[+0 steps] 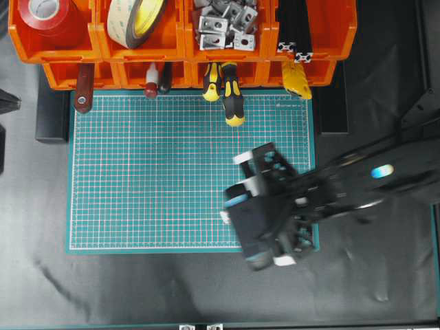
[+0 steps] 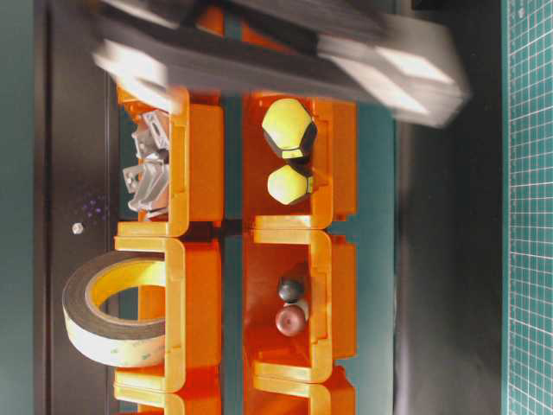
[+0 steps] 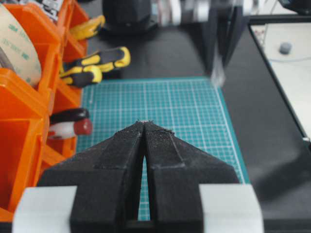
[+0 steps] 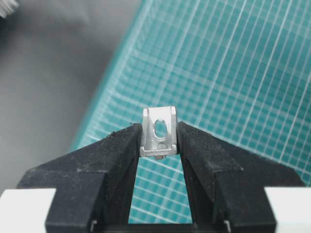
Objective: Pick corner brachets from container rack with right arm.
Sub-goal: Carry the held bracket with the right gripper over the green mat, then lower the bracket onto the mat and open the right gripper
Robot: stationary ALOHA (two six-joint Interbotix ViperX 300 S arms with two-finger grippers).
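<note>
My right gripper (image 4: 159, 135) is shut on one silver corner bracket (image 4: 159, 131), pinched between both fingertips with its holed face toward the camera. In the overhead view this gripper (image 1: 231, 206) hangs, blurred, over the lower right part of the green mat (image 1: 158, 172). Several more corner brackets (image 1: 223, 24) lie in the third upper bin of the orange container rack (image 1: 182, 51); they also show in the table-level view (image 2: 147, 169). My left gripper (image 3: 146, 125) is shut and empty, held high above the table.
Other bins hold red tape (image 1: 45, 14), a roll of double-sided tape (image 1: 134, 20), black slotted bars (image 1: 294, 31), and yellow-and-black screwdrivers (image 1: 230, 93) whose handles stick out over the mat. Dark cloth covers the table round the mat.
</note>
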